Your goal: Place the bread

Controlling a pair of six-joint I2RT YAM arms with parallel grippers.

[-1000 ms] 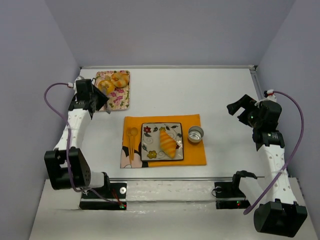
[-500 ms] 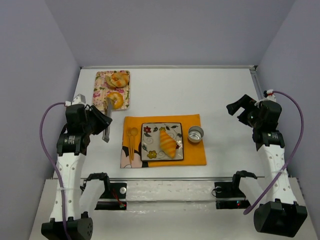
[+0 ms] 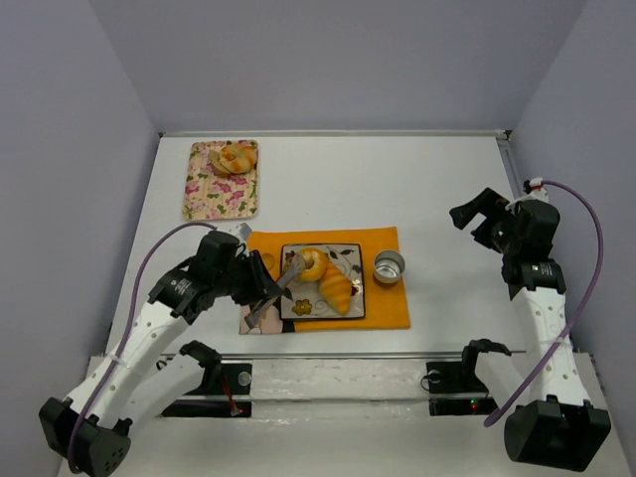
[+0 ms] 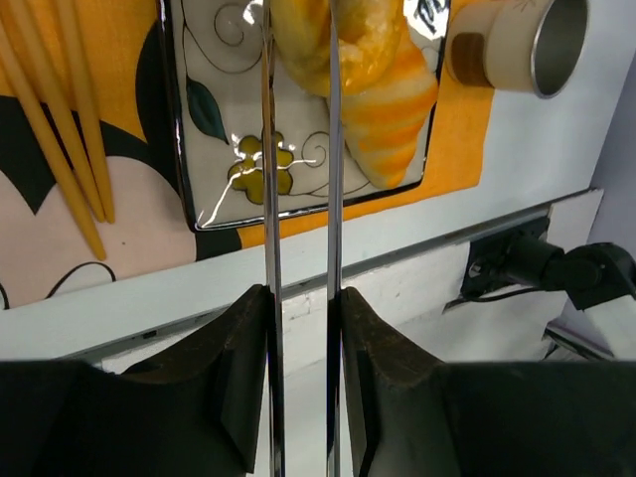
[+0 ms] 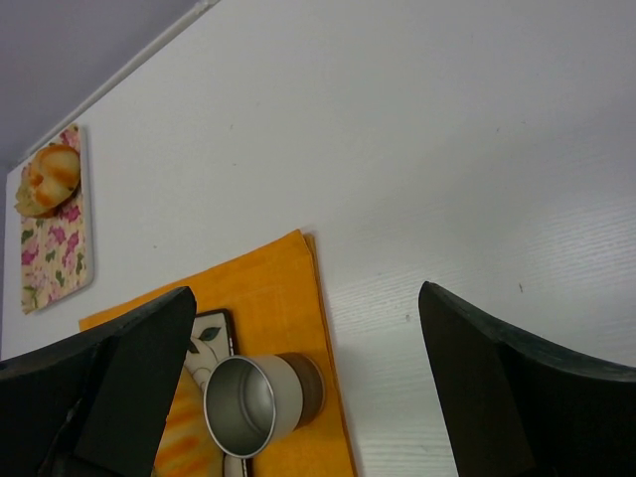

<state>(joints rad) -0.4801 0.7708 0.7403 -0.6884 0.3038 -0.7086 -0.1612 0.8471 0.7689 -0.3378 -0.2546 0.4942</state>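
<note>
Mostly off-frame: bun (image 4: pixel 298 35) between tongs (image 4: pixel 333 199).

You have no readable words, numbers or brand marks in any view; the plate (image 3: pixel 298 304) and tray (image 3: pixel 221 195) show only flower patterns.

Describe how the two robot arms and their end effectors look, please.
The left arm and right arm have white links with black joints. A purple cable runs along each. The left end effector and right end effector have black fingers.
</note>
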